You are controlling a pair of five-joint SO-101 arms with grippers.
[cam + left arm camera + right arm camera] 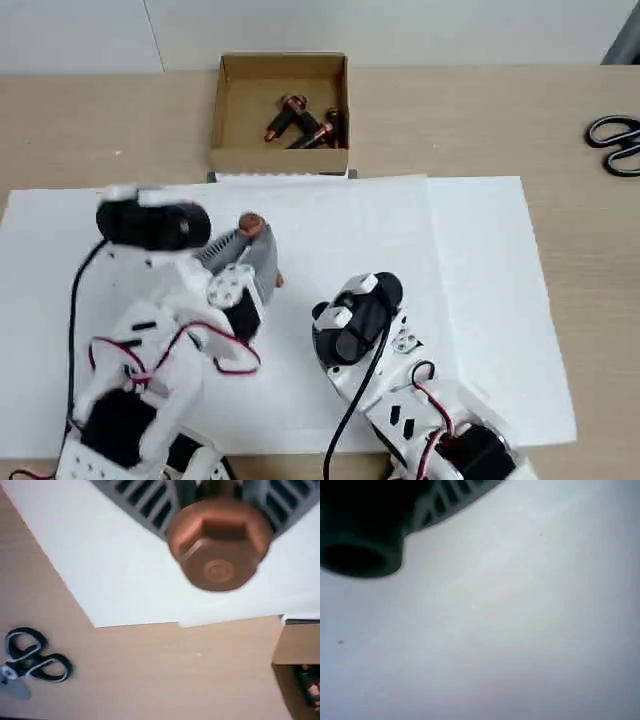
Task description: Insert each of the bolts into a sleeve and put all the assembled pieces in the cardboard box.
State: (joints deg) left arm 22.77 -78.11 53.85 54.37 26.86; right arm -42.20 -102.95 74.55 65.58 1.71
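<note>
- Your left gripper [256, 252], with grey jaws, sits at the near left above a white sheet [400, 230]. It is clamped on a copper bolt [251, 224], whose head pokes out on the far side.
- Your right arm [360, 318] is folded low over the sheet at the near centre, just right of the left gripper and not touching it.
- The cardboard box [228, 110] stands open on the wooden table [100, 120], just beyond the sheet's far edge.
- Inside the box, a few assembled pieces [288, 115], copper ends in dark sleeves, lie bunched toward its right wall.
- Black-handled scissors [615, 143] lie on bare table at the far right, well apart from everything else.
</note>
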